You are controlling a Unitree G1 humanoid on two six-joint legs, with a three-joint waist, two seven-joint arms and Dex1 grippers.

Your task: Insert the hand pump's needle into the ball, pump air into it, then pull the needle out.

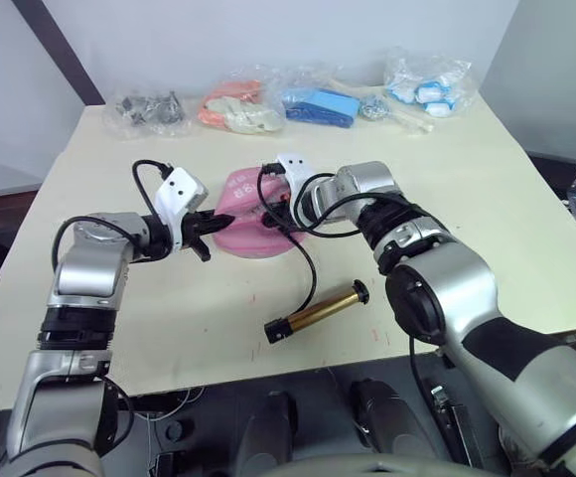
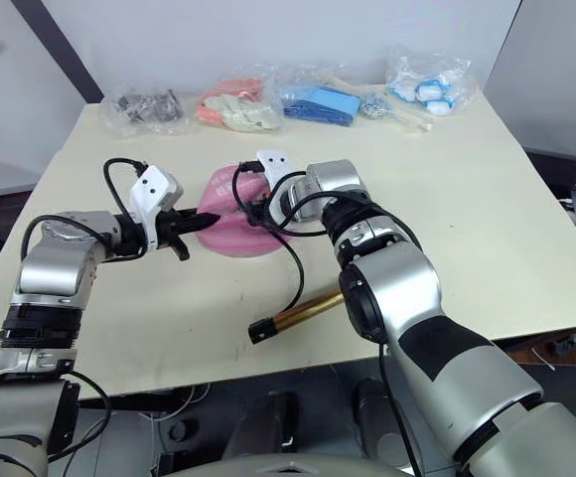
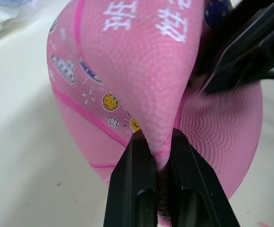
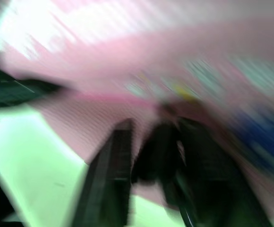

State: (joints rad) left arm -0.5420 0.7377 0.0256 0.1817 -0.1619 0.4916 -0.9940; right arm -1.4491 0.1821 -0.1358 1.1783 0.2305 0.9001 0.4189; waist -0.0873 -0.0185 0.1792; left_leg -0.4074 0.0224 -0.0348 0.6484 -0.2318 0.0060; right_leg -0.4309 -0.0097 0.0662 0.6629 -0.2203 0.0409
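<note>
On the cream table (image 1: 487, 199), left hand (image 3: 159, 144) pinches the ball (image 3: 127, 71); right hand's (image 4: 151, 142) grip unclear.

White Chinese characters are printed on the pink ball (image 3: 141, 61), not clearly legible.

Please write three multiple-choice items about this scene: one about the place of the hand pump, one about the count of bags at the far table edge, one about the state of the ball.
1. Where is the hand pump?
A. lying on the table
B. inside a bag
C. on top of the ball

2. How many bags lie along the far edge?
A. two
B. four
C. six

3. The ball is
A. round and full
B. dented flat
C. cut open

Answers: 1 A, it lies near the front edge of the table. 2 B, four lie in a row. 3 B, the left gripper pinches a fold of it.
</note>
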